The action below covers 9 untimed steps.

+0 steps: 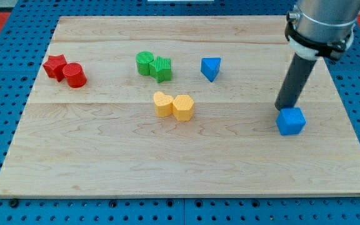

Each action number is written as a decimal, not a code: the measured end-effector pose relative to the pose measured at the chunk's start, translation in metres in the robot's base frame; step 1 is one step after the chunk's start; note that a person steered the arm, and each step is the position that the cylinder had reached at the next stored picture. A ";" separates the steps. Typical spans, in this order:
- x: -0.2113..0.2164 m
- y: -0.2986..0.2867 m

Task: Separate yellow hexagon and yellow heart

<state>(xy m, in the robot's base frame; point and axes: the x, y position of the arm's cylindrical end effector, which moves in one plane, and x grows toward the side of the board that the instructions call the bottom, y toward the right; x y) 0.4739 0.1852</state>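
The yellow heart [162, 104] and the yellow hexagon [183, 107] lie side by side and touching near the middle of the wooden board [105, 156], the heart on the view's left. My tip [283, 108] is far to their right, resting just behind a blue cube [291, 121] and touching or nearly touching its top-left edge. The dark rod rises from there to the arm at the view's top right.
A blue triangular block [210, 68] lies above and right of the yellow pair. A green cylinder [145, 63] and a green star [162, 69] touch above the pair. A red star [55, 65] and a red cylinder [75, 75] touch at the left.
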 end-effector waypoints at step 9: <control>-0.003 -0.258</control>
<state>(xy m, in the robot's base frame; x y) 0.4709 -0.0727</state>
